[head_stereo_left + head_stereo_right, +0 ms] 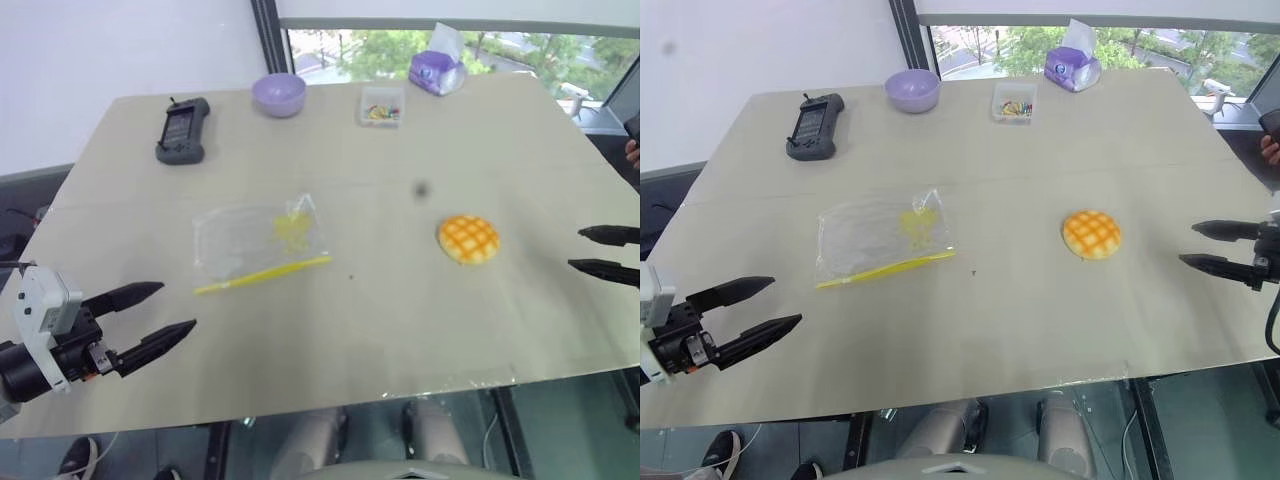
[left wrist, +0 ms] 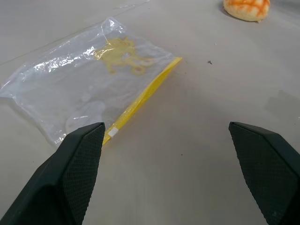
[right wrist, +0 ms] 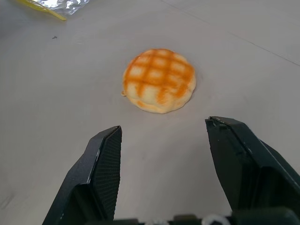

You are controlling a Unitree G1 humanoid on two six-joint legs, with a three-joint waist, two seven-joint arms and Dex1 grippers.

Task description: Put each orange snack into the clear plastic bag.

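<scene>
Orange snack: the orange snack [image 1: 468, 239] lay dome-up on the bare table [image 1: 400, 320], right of centre, with nothing touching it; its criss-cross top faced up.
Clear plastic bag: the clear plastic bag [image 1: 258, 240] lay flat left of centre, well apart from the snack, its yellow zip strip [image 1: 263, 274] along the near edge and a yellow print showing through one corner.
Left pincer: the left pincer [image 1: 156, 315] hovered over the near left part of the table with its two black fingers spread wide and nothing between them; it pointed toward the bag, which lay just ahead of it in the left wrist view.
Right pincer: the right pincer [image 1: 1203, 246] hung at the right edge, fingers parted and empty, aimed at the snack, near it but not touching.
Far edge: a black handheld controller [image 1: 182, 130], a purple bowl [image 1: 278, 94], a small clear box of coloured bits [image 1: 382, 106] and a purple tissue pack [image 1: 437, 70] stood in a row, well away from both pincers.
</scene>
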